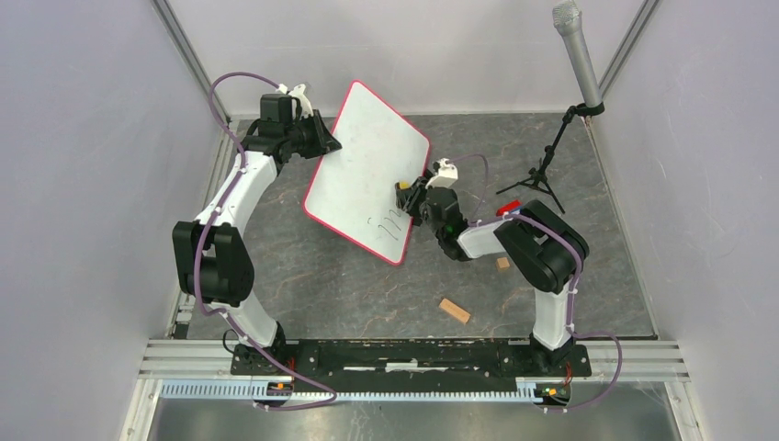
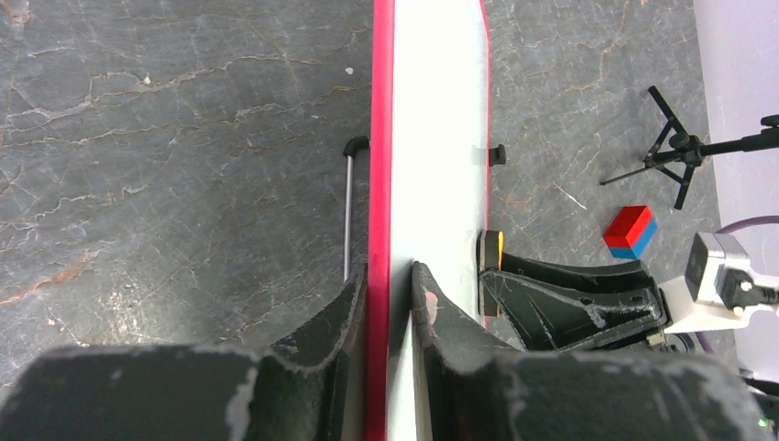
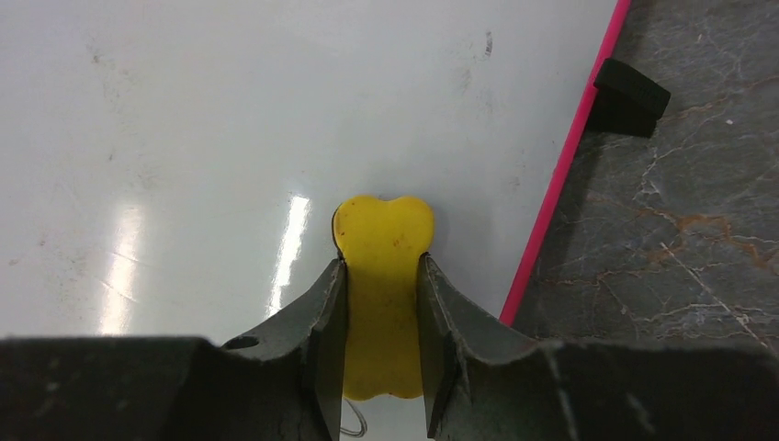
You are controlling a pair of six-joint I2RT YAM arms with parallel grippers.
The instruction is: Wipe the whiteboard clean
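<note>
Left arm [image 1: 243,186] reaching forward, jaws clamped; right arm [image 1: 542,250] folded, jaws clamped.

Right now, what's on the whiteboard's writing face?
On the red-rimmed white rectangular whiteboard: black scribbles near its lower edge, and a yellow rounded eraser pad pinched in the right hand with its flat face against the surface. Whatever lies beneath the pad is covered.
</note>
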